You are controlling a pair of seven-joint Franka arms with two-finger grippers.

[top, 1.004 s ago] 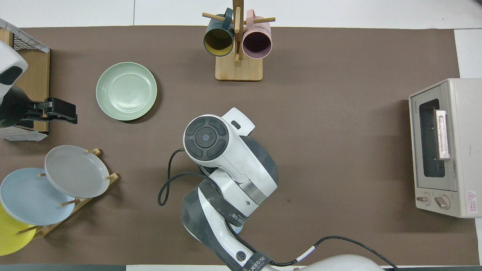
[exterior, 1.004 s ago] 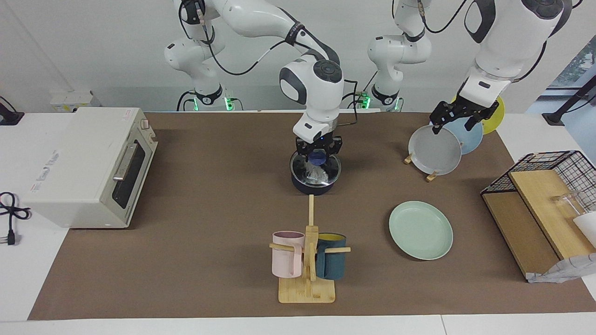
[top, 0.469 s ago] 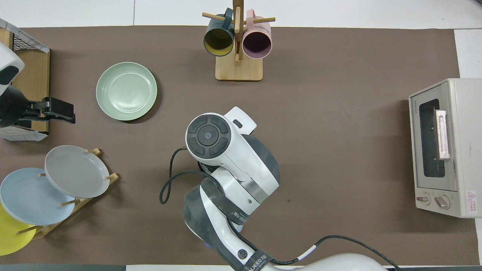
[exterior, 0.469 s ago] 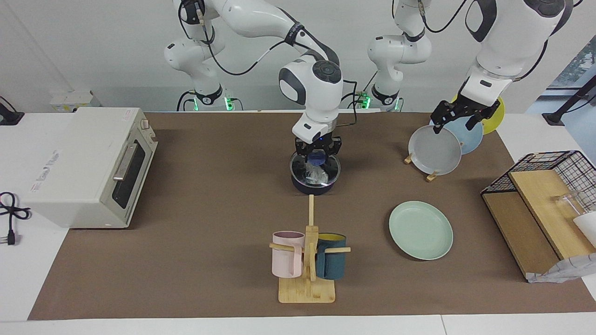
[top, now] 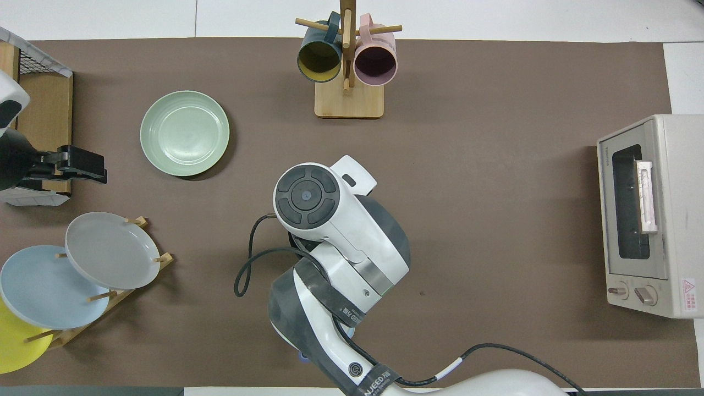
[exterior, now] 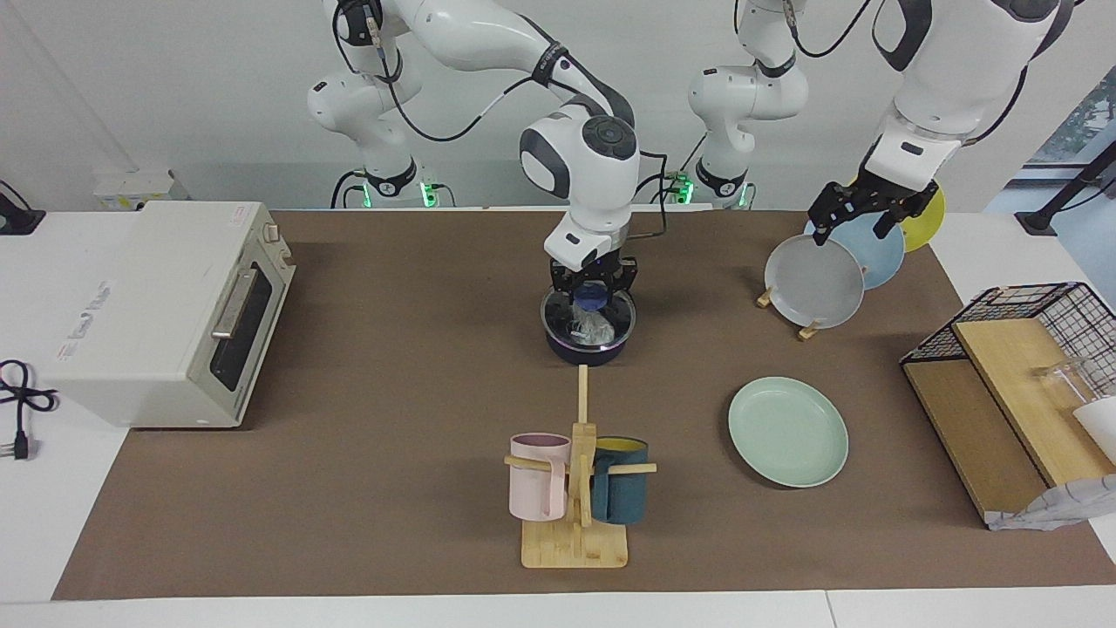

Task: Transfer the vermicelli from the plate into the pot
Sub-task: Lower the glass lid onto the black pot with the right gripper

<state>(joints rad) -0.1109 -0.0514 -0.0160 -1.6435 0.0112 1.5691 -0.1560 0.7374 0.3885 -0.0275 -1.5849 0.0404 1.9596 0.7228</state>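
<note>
Hovering directly over the pot [exterior: 588,336], the right gripper [exterior: 592,288] is sitting just above the rim with its fingers closed around the blue knob of the clear lid. The vermicelli [exterior: 593,328] is lying inside the pot as a whitish clump. The mint-green plate [exterior: 787,431] is sitting bare on the table [exterior: 392,392], toward the left arm's end. The left gripper [exterior: 859,214] is hanging over the plate rack [exterior: 806,330]; it is spread open.
</note>
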